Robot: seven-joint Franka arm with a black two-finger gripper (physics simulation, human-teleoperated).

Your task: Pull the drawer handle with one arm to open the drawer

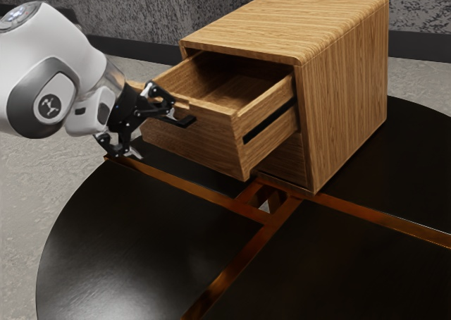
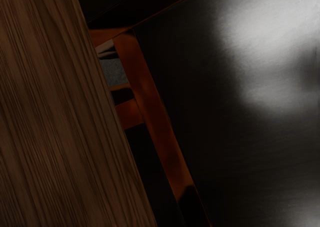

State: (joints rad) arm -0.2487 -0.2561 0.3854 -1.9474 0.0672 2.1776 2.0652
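Observation:
A wooden cabinet [image 1: 331, 73] stands on the dark round table [image 1: 141, 249]. Its upper drawer [image 1: 225, 98] is pulled well out toward the exterior view's left, and its inside is bare. A black slide [image 1: 186, 120] runs along the drawer's side. My gripper [image 1: 156, 107] reaches in from the left, its black fingers spread apart at the drawer's front panel. In the wrist view the drawer's wood-grain front [image 2: 50, 117] lies close under my hand, with the table [image 2: 240, 112] beyond it.
Orange-brown strips [image 1: 232, 200] cross the black tabletop and meet near the cabinet's base. The same strips [image 2: 155, 127] show in the wrist view. The cabinet's lower part [image 1: 289, 161] sits behind the extended drawer. Grey floor [image 1: 42, 172] lies beyond the table's left edge.

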